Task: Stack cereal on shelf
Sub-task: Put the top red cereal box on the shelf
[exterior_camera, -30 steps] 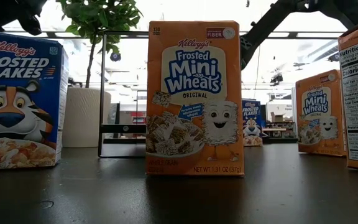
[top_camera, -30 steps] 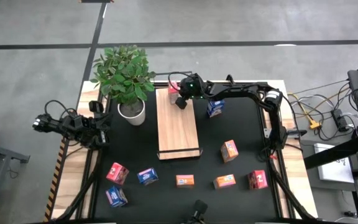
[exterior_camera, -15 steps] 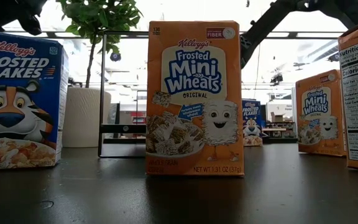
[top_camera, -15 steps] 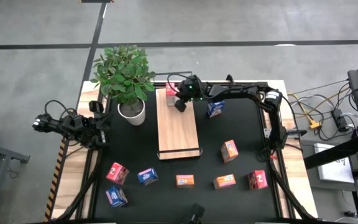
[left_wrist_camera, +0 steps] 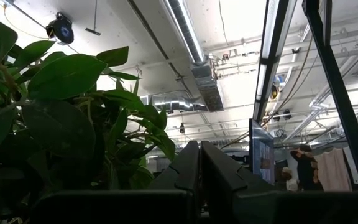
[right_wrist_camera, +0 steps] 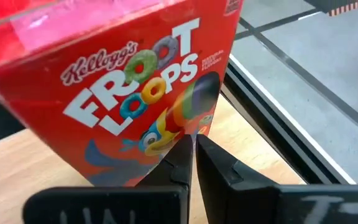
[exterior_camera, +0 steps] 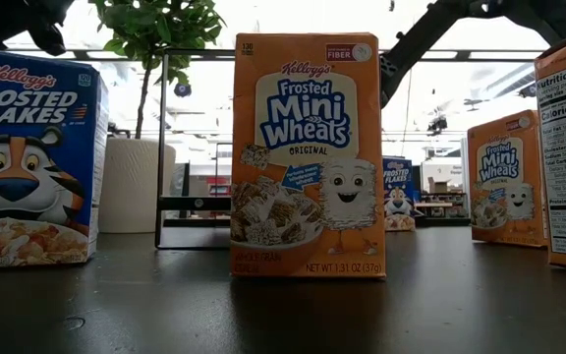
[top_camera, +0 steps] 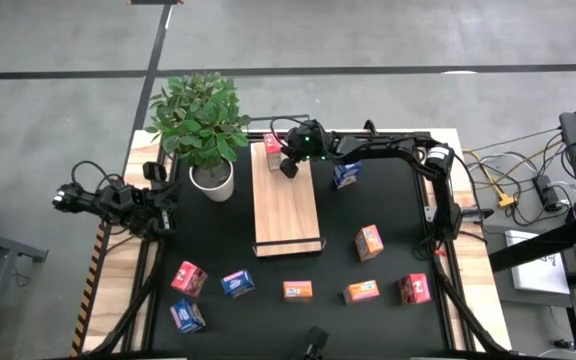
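The shelf (top_camera: 286, 215) is a light-wood board lying lengthwise in the middle of the black table. A red Froot Loops cereal box (top_camera: 271, 148) (right_wrist_camera: 123, 93) stands tilted on the shelf's far end. My right gripper (top_camera: 288, 166) (right_wrist_camera: 195, 146) is shut, right in front of that box. A blue cereal box (top_camera: 346, 175) stands to the right of the shelf. Several more boxes stand along the near edge, among them an orange one (top_camera: 298, 290) (exterior_camera: 308, 157). My left gripper (left_wrist_camera: 199, 162) is shut and points up, at the table's left edge. My right gripper has its shut fingertips (right_wrist_camera: 182, 149) against the printed front of the red box, near its lower edge (right_wrist_camera: 166, 140). The fingers slant down from the table's right and near side. The box leans, with its bottom on the shelf's far end.
A potted plant (top_camera: 203, 125) in a white pot (top_camera: 212, 180) stands just left of the shelf's far end. An orange-red box (top_camera: 368, 240) sits right of the shelf's near end. In the low view a blue Frosted Flakes box (exterior_camera: 32, 157) stands at the left.
My right gripper has edged toward the table's left at the shelf's far end, still shut. The red box now shows a little farther to the left on the board.
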